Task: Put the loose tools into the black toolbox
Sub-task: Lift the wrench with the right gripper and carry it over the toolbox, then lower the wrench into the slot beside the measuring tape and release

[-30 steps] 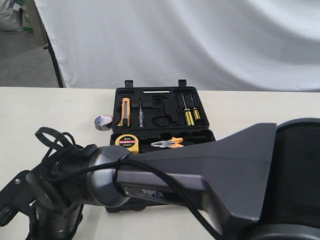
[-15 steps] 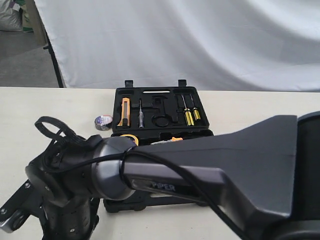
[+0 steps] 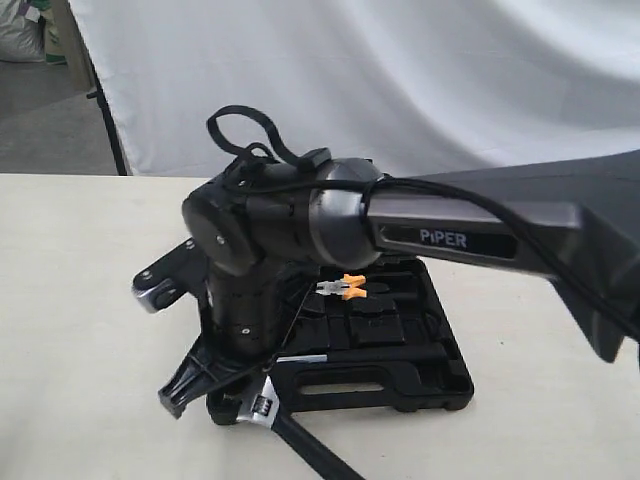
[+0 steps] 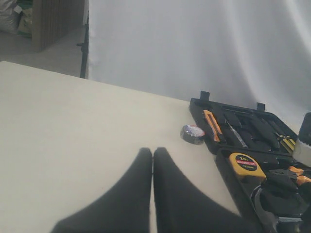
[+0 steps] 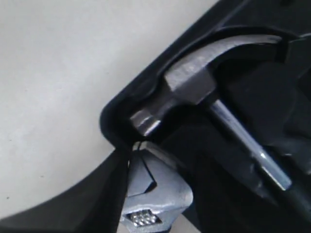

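In the right wrist view my right gripper [image 5: 158, 211] is shut on the silver head of the adjustable wrench [image 5: 155, 187], right at a corner of the black toolbox [image 5: 111, 124]. The claw hammer [image 5: 194, 82] lies in a recess just inside that corner. The exterior view shows the wrench [image 3: 258, 405] at the near left corner of the toolbox [image 3: 400, 375], its black handle pointing toward the camera. The right gripper [image 3: 235, 395] holds it there. The dark tape roll [image 4: 193, 134] lies on the table beside the toolbox [image 4: 198, 108]. My left gripper [image 4: 153, 155] is shut and empty, above bare table.
The right arm [image 3: 300, 225] hides the far half of the case in the exterior view. A yellow tape measure [image 4: 247, 165] and orange-handled pliers [image 3: 345, 288] sit in the near half. An orange knife [image 4: 212, 125] rests in the far half. A white backdrop hangs behind the table.
The right arm has risen and swung over the toolbox, now covering its far half. The wrench held in its gripper has come into view at the case's near left corner.
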Robot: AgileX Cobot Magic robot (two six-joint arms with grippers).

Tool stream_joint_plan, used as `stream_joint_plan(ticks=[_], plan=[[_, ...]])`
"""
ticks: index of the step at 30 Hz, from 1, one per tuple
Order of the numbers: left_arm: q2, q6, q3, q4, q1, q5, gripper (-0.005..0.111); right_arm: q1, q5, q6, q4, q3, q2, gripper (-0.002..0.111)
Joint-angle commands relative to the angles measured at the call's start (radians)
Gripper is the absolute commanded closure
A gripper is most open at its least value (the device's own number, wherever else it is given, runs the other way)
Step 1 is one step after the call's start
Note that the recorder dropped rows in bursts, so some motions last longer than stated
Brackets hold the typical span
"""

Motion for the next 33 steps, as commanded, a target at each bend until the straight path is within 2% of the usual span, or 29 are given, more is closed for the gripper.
stream_joint_plan(ticks=[1,6,15,24,33], plan=[[-0.003,-0.005,-0.003,0.004,0.025,-0.007,0.106,-0.059,-0.006,0.006,-0.016,0.005,-0.014,0.109],[-0.003,-0.005,-0.003,0.004,0.025,-0.007,0.106,-0.132,-0.01,0.004,-0.016,0.005,-0.014,0.109],[-0.003,-0.005,-0.003,0.004,0.025,-0.007,0.106,-0.139,-0.063,0.004,-0.053,0.003,0.002,0.109],[-0.003,-0.005,-0.003,0.004,0.025,-0.007,0.106,-0.139,-0.053,-0.003,-0.231,-0.001,0.002,0.109],[-0.003,-0.005,-0.003,0.004,0.025,-0.007,0.106,-0.135,0.031,-0.243,-0.23,-0.185,0.106,0.109]])
